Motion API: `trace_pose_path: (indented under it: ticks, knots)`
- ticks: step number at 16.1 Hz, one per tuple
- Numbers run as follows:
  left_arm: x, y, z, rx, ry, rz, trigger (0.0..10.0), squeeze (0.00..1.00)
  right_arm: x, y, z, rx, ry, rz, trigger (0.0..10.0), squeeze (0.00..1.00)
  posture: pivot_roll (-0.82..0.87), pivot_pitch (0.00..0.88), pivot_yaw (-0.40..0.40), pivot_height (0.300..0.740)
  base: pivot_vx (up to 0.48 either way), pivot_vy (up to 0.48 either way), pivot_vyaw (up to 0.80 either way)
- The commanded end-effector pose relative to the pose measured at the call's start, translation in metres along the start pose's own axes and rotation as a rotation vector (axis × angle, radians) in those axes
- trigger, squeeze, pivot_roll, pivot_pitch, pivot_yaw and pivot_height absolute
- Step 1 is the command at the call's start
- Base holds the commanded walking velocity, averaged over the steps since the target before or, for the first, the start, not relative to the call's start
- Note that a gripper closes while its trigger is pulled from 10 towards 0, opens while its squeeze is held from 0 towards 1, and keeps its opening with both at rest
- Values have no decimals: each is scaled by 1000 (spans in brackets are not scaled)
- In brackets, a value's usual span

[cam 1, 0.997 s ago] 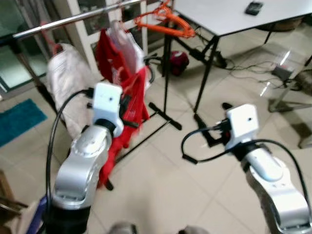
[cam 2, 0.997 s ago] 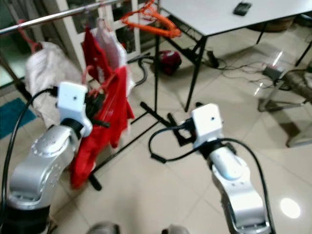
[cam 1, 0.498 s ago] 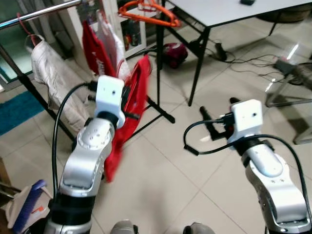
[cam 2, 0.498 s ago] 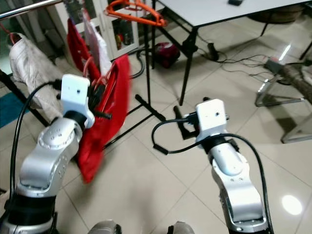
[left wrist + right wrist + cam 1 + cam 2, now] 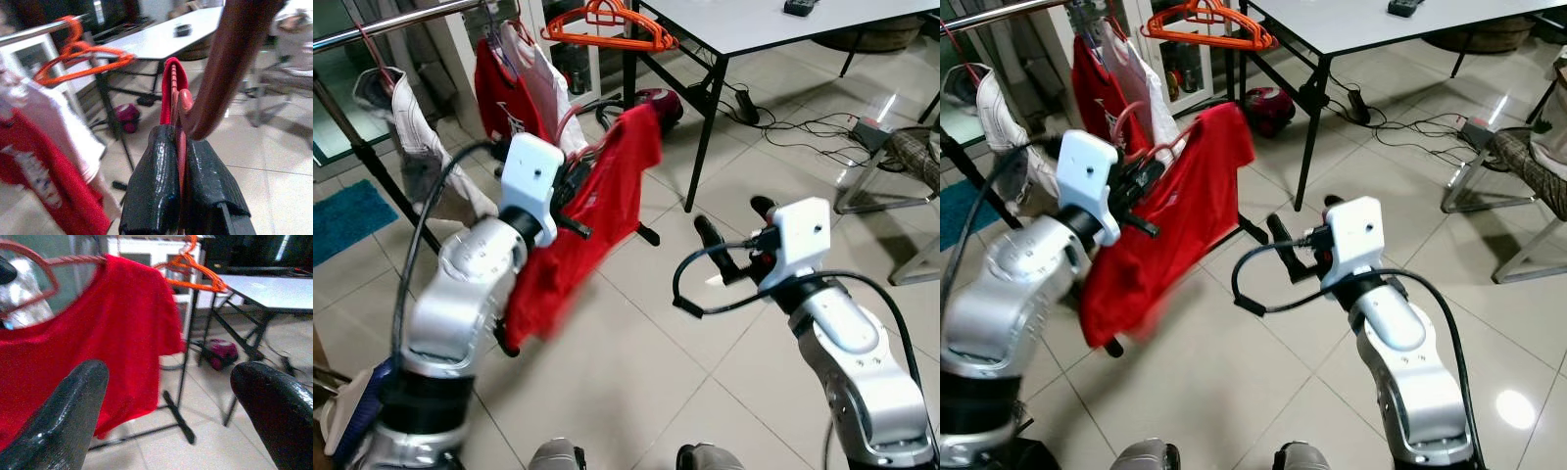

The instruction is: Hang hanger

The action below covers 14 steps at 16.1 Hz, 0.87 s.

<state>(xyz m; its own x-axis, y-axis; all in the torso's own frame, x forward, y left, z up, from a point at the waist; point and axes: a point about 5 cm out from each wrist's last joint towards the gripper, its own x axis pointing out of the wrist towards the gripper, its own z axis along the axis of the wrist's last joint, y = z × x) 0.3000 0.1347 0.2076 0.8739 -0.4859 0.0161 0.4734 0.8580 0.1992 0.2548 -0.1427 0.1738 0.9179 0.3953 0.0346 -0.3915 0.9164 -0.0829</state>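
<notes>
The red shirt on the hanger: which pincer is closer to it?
Left. The left pincer is shut on the hanger carrying the red shirt. The right pincer hangs open beside the shirt, apart from it.

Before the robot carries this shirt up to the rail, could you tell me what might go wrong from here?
1. The left gripper pinches only the thin hanger; the red shirt swings out sideways, so the hanger could twist or slip.
2. The rail already carries the hung clothes and orange hangers, so the hook may snag there.
3. The open right gripper sits near the shirt hem and may catch it.
</notes>
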Motion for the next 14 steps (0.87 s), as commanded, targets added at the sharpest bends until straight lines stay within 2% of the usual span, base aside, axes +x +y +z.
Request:
trace_pose_path:
  ticks: [1, 3, 5, 7, 8, 9, 11, 14]
  knots:
    - [2, -5, 12, 4, -45, -75, 10000, 0, 2, -1, 11, 29, -46, 24, 10000, 1000, -13, 75, 39, 740, 0, 0, 0]
    - [1, -13, 25, 5, -77, -229, 10000, 0, 10, -4, 23, 86, -88, 49, 10000, 1000, -15, 77, 33, 740, 0, 0, 0]
    - [0, -14, 27, -3, -73, -257, 10000, 0, 12, -5, 26, 121, -103, 55, 10000, 1000, -15, 77, 33, 740, 0, 0, 0]
    - [-3, -10, 31, 0, -92, -291, 10000, 0, 11, -1, 40, 277, -178, 141, 10000, 976, -18, 83, 27, 740, 0, 0, 0]
    - [-4, -9, 32, -1, -91, -294, 10000, 0, 10, 0, 41, 314, -192, 158, 10000, 784, -18, 83, 27, 740, 0, 0, 0]
    - [-7, -12, 36, -21, -119, -340, 10000, 0, 10, -3, 44, 380, -226, 144, 10000, 0, -21, 82, 27, 740, 0, 0, 0]
    - [-9, -16, 39, -22, -139, -366, 10000, 0, 11, -7, 45, 424, -251, 121, 10000, 0, -20, 81, 27, 740, 0, 0, 0]
    - [-11, -26, 43, -57, -166, -421, 10000, 0, 20, -12, 41, 388, -223, 52, 10000, 0, -21, 77, 24, 740, 0, 0, 0]
